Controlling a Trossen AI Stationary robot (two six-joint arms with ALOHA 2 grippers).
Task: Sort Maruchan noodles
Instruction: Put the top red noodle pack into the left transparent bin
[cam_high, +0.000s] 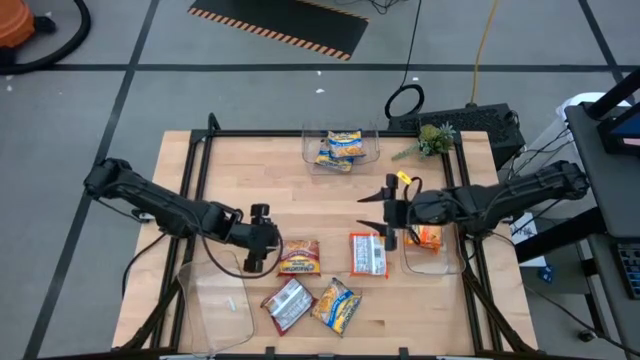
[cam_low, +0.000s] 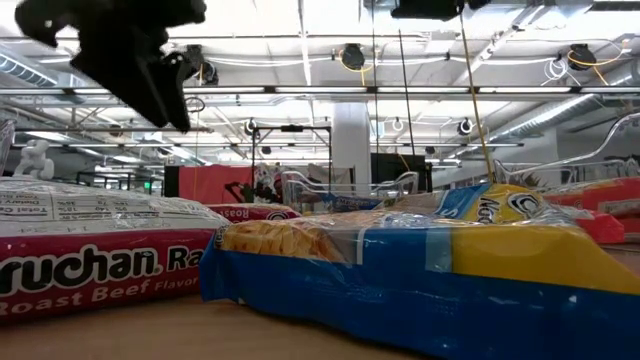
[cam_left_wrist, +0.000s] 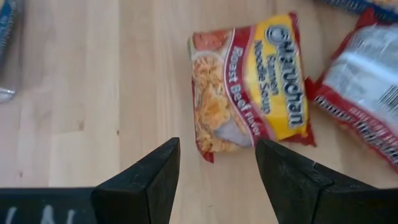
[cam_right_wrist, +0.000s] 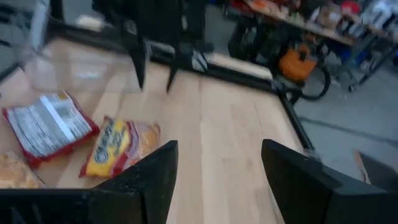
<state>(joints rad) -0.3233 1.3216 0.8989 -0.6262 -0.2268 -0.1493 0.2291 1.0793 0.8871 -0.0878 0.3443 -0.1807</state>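
Note:
Several Maruchan noodles packets lie flat on the wooden table (cam_high: 200, 180): a red-and-yellow roast beef one (cam_high: 299, 258) (cam_left_wrist: 249, 81), a red-and-silver one (cam_high: 368, 253), another red-and-silver one (cam_high: 288, 305) and a blue-and-yellow one (cam_high: 337, 305) (cam_low: 420, 260). My left gripper (cam_high: 258, 262) (cam_left_wrist: 217, 168) hovers open above bare wood, just left of the roast beef packet. My right gripper (cam_high: 383, 215) (cam_right_wrist: 217, 168) is open and raised over the table's middle right, pointing toward the left arm.
A clear bin (cam_high: 342, 148) at the far middle holds blue-and-yellow packets. A clear bin (cam_high: 445, 262) at the right holds an orange packet (cam_high: 430, 237). A third clear bin (cam_high: 215, 300) stands at the near left. A small plant (cam_high: 432, 140) sits at the far right corner.

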